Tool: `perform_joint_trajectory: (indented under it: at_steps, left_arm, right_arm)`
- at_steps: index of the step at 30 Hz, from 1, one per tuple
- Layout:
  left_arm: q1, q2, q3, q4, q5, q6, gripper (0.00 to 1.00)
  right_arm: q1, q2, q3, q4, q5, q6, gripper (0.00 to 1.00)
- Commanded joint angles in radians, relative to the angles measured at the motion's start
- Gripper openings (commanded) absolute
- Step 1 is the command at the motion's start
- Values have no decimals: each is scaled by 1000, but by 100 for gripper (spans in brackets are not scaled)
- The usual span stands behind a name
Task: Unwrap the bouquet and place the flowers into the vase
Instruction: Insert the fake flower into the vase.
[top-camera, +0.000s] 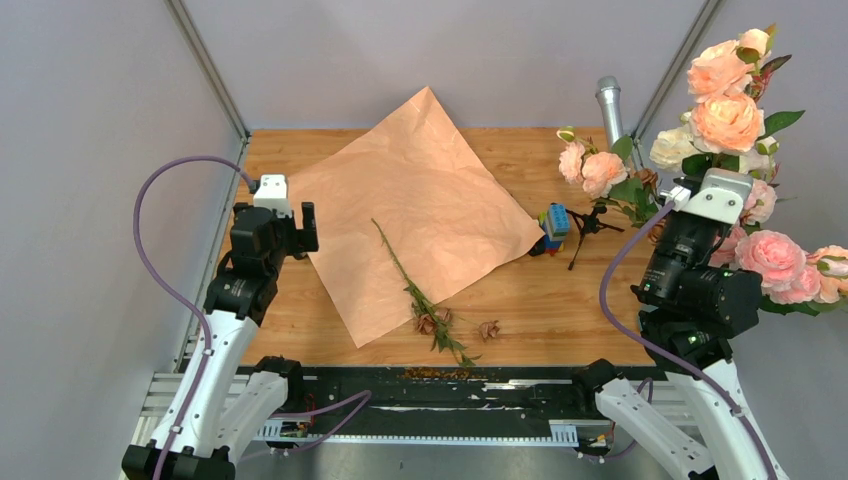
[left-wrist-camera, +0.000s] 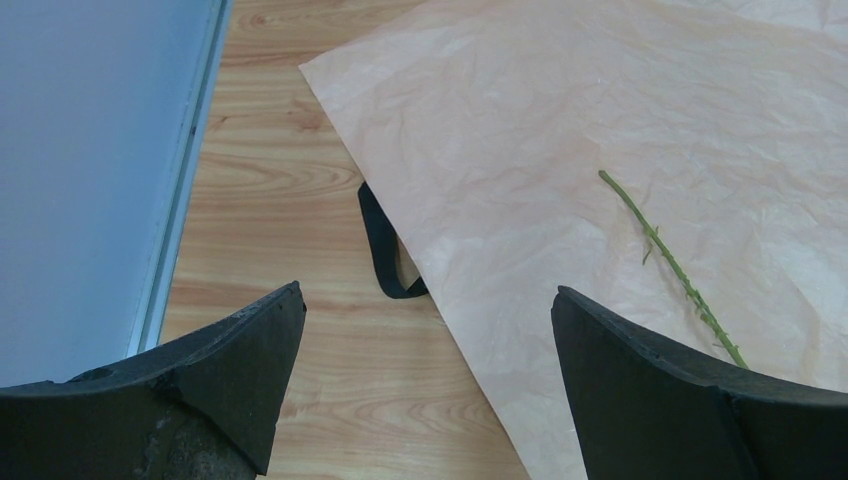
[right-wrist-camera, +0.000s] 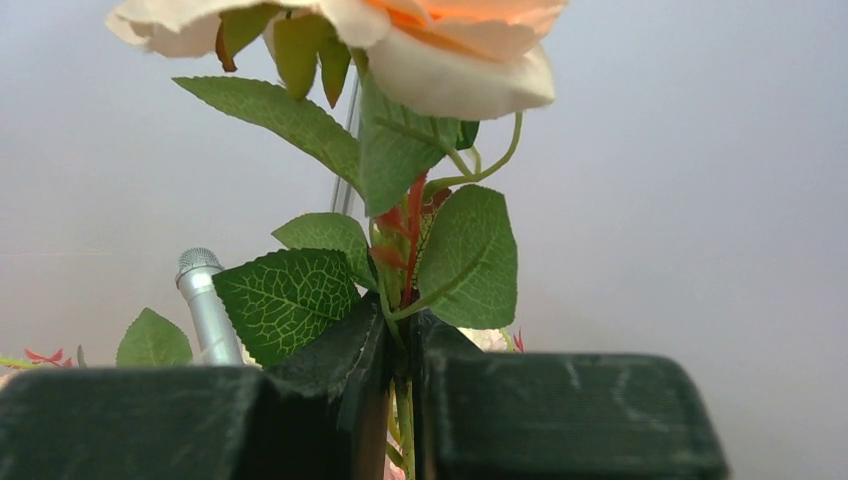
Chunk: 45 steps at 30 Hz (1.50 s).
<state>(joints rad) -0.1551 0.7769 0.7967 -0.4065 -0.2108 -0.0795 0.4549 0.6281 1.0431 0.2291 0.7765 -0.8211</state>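
One stem (top-camera: 401, 271) lies on one paper sheet (top-camera: 430, 185); right gripper (right-wrist-camera: 402, 400) pinches one rose (right-wrist-camera: 440, 45).

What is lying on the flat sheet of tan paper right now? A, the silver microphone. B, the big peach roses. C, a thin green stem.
C: a thin green stem lies across the tan paper, while the microphone and the peach roses are off to its right.

Left fingers (left-wrist-camera: 230, 385) stand spread wide, while right fingers (right-wrist-camera: 570, 415) are pinched nearly together.
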Motion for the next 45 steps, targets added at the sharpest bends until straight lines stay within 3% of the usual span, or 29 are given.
perform_joint_trajectory:
  at_steps: [1,45]
  left_arm:
    - [-7,-5,-4,40,10,15,100]
    - [-11,-10,-8,37,17,14,100]
  right_arm:
    - [-4,-17,-41,61,48,-49,0]
    - [-7,-47,3,165,26,-171,0]
